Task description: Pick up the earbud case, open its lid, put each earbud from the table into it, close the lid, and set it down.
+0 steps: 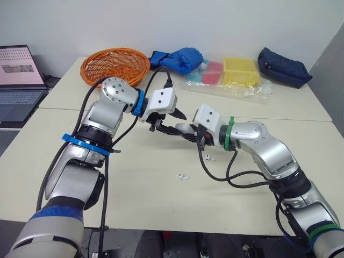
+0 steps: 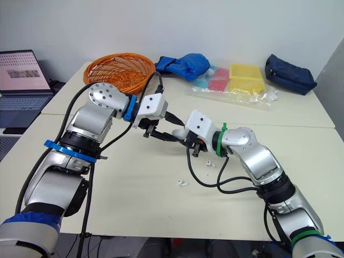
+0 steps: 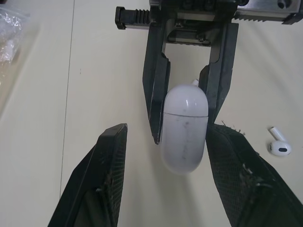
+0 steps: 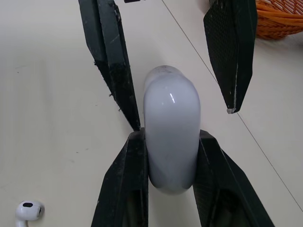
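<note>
Right gripper [image 4: 170,137] is clamped on the earbud case [image 3: 184,127], one black finger pressed to each long side, and holds it off the table [image 1: 150,204] near the middle of the tabletop. The case is white and glossy. Its lid seam shows as a thin closed line near the end that sits between the right gripper's fingers, so the lid is shut. Left gripper [image 1: 173,122] faces the right one head-on with its jaws about half open, and the free end of the case points into the gap between its fingers [image 3: 111,179]. One left finger is just beside the case; I cannot tell whether it touches. The other is clearly apart. The near earbud [image 1: 184,176] lies on the table toward the robot, well apart from both grippers. The far earbud [image 1: 208,158] lies on the table just below the right wrist, beside its black cable. Along the far side of the table are an orange basket [image 1: 115,64], a blue bag [image 1: 177,58], a clear plastic bag [image 1: 231,75] holding yellow and pink boxes, and a dark navy pouch [image 1: 284,67]. An open laptop [image 1: 19,75] sits off to the robot's left, beyond the table edge.
</note>
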